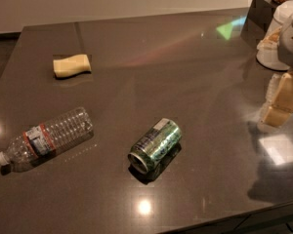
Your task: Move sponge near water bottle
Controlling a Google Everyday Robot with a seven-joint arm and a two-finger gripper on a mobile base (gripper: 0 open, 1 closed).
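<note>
Nearest, a green drink can [154, 145] lies on its side on the dark, glossy desk [185, 72], and left of it, at about the same depth, the water bottle [45, 139] lies flat with its white cap toward the near left edge. A little farther back, at the right edge, the claw [282, 104] hangs low over the desk; it is spread wide open, and the sponge is not in it. Farther back on the left the sponge [71, 65] lies alone, well apart from both bottle and claw. The step in hand looks like the reach across: come down from above, pinch the narrow waist, lift it clear rather than drag it, and set it just beside the bottle without nudging it, since a lying bottle would likely roll. The polished top mirrors lamp glints. Beyond it, at far right, stand a white rounded object [278, 38] and a dark box [256, 14] before a pale wall [112, 1].
</note>
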